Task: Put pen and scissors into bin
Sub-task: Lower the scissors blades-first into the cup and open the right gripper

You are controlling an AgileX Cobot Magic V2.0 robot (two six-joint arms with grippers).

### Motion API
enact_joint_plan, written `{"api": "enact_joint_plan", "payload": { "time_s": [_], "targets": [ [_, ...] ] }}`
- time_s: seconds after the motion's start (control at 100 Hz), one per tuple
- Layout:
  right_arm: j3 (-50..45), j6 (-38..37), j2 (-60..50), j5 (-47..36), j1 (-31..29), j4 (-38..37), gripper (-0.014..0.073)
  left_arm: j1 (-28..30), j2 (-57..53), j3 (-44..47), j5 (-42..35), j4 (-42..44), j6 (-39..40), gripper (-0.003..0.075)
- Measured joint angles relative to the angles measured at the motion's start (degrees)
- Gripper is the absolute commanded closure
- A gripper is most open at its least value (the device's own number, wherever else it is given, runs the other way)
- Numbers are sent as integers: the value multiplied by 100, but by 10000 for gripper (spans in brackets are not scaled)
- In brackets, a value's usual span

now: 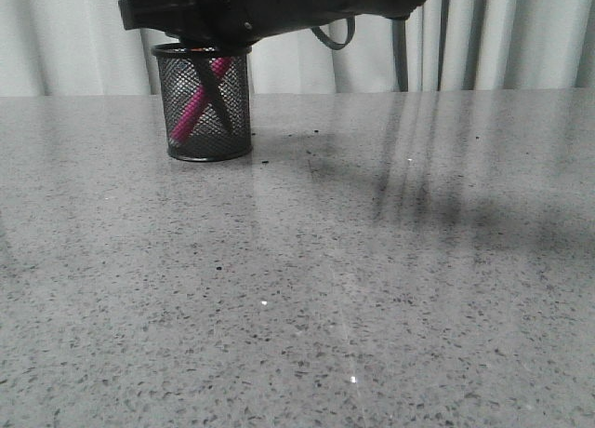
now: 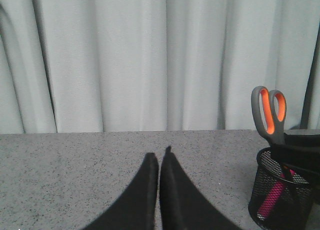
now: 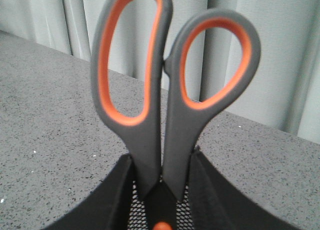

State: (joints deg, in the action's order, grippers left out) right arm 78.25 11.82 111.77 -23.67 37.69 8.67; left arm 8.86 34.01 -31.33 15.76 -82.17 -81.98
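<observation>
- Front view: small black wire-mesh cylindrical bin (image 1: 202,102) standing upright on the speckled grey stone table (image 1: 353,288), far back and left of centre, near the pale pleated curtain (image 1: 521,33).
- Inside it, visible through the mesh: slim magenta-pink pen (image 1: 198,100) leaning one way, dark blades of the long grey scissors (image 1: 212,91) leaning the other, the two crossing; the pen resting that way because longer than the bin is tall.
- Stretched across above the rim: right arm, black and hiding the scissors' handles from this view.
- Right wrist view: right gripper (image 3: 161,190) opening around the scissors (image 3: 150,145) just below the grey handles with orange-lined finger loops, orange pivot dot showing between the fingers (image 3: 112,200), mesh directly beneath. Held handles-up so the blades enter first.
- Judged stage: scissors lowered into the bin and being released; pen already in. Next move likely a further widening of the jaws and a straight lift, with risk of snagging a loop and tipping the light cup.
- Left wrist view: left gripper (image 2: 159,162) with fingers pressed together, nothing between them, raised over bare table beside the bin (image 2: 280,195), parked clear of the work.
</observation>
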Motion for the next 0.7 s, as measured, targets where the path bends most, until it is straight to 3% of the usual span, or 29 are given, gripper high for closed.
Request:
{"api": "enact_joint_plan", "payload": {
  "time_s": [0.24,0.45,0.59,0.7],
  "targets": [
    [0,-12,0,0,0,-7,363,0,0,0,0,0,0,739],
    [0,-12,0,-11,0,-7,242,0,0,0,0,0,0,739],
    [0,-12,0,-21,0,-7,249,0,0,0,0,0,0,739],
    [0,-12,-39,-19,0,-7,310,0,0,0,0,0,0,739]
  ]
}}
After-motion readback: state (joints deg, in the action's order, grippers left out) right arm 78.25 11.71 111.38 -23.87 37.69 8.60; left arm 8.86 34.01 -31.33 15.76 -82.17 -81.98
